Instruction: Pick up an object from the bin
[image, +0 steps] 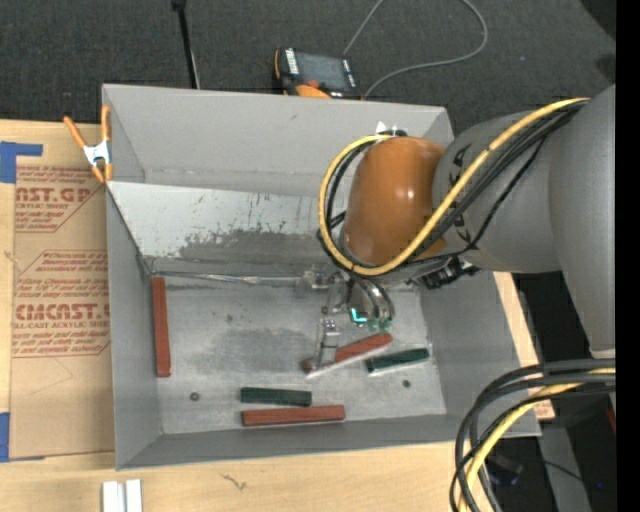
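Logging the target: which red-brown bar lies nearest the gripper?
The slanted bar right of centre, beside the gripper; the left-edge bar and the bottom-edge bar lie farther off.

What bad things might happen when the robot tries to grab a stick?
1. The tool sits low by one end of the tilted red-brown stick, not its middle. Lifted from there, the stick might tip or slip out.
2. A dark green stick lies right beside the red-brown one, so it might get bumped or dragged along.
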